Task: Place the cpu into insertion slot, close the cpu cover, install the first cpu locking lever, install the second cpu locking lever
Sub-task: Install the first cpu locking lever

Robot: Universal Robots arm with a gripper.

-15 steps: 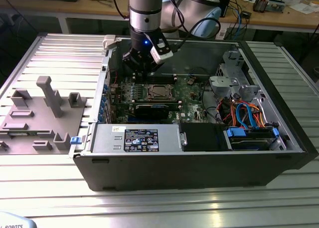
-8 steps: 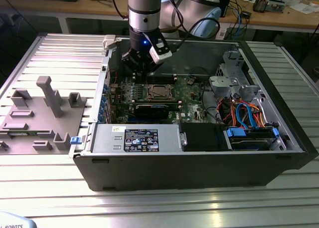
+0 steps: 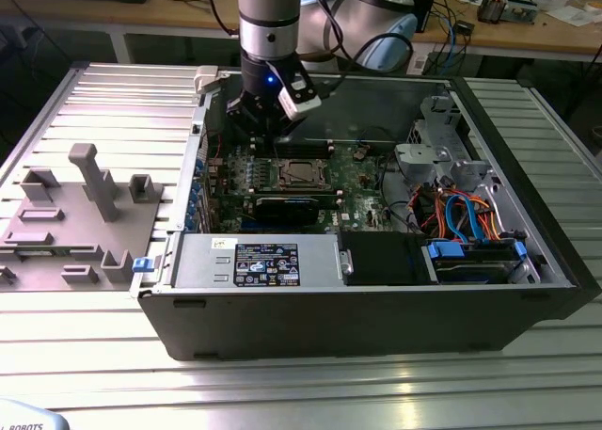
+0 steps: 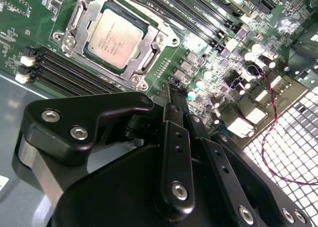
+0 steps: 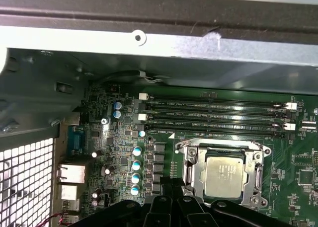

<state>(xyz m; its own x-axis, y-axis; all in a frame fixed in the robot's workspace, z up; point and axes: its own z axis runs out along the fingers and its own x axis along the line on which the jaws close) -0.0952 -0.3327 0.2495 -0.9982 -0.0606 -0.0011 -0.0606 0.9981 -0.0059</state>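
Ribbed metal counter [image 3: 85, 355] carries an open black computer case [image 3: 376, 308]. Inside, the square silver-grey cpu [image 4: 115, 36] already lies in its socket, framed by the thin silvery cpu cover [image 4: 151, 57]. Black gripper [image 4: 174, 95] hangs just beside it, jaws closed together, holding nothing.

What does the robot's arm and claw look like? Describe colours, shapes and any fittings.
The arm is a round silver-grey column with a dark band and a small blue light. A white block sits on its side. The claw is matt black, made of flat linked bars joined by silver screws.
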